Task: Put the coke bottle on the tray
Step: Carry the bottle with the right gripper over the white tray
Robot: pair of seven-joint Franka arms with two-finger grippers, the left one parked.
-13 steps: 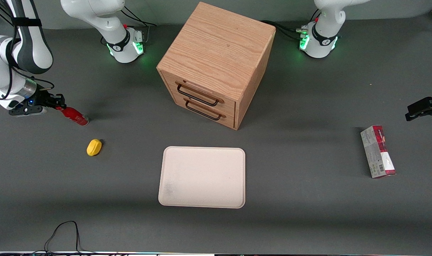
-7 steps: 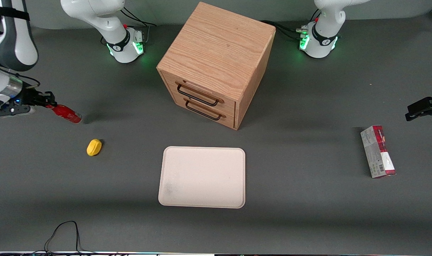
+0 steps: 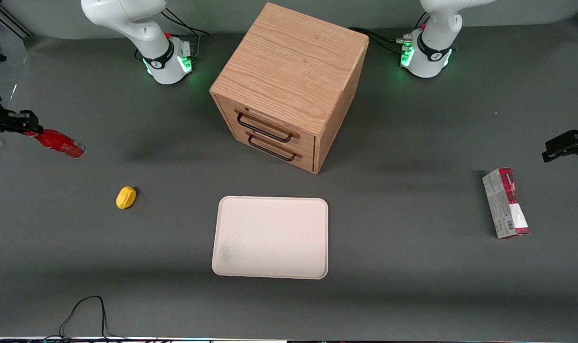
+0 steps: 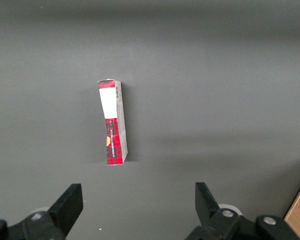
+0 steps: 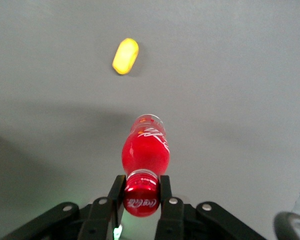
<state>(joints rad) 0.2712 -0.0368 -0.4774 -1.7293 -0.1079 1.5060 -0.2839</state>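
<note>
The red coke bottle (image 3: 60, 143) hangs tilted above the table at the working arm's end, held by its cap. My gripper (image 3: 29, 129) is shut on that cap at the frame's edge. In the right wrist view the gripper (image 5: 141, 192) clamps the red cap, and the bottle (image 5: 146, 148) points away toward the table. The cream-white tray (image 3: 270, 237) lies flat in front of the cabinet, nearer the front camera, well away from the bottle.
A yellow lemon-like lump (image 3: 125, 197) (image 5: 125, 56) lies on the table below the bottle. The oak drawer cabinet (image 3: 289, 81) stands mid-table. A red-and-grey carton (image 3: 505, 202) (image 4: 113, 121) lies toward the parked arm's end.
My gripper has carried the bottle up and outward toward the working arm's end of the table, away from the tray. The arm has mostly left the front view.
</note>
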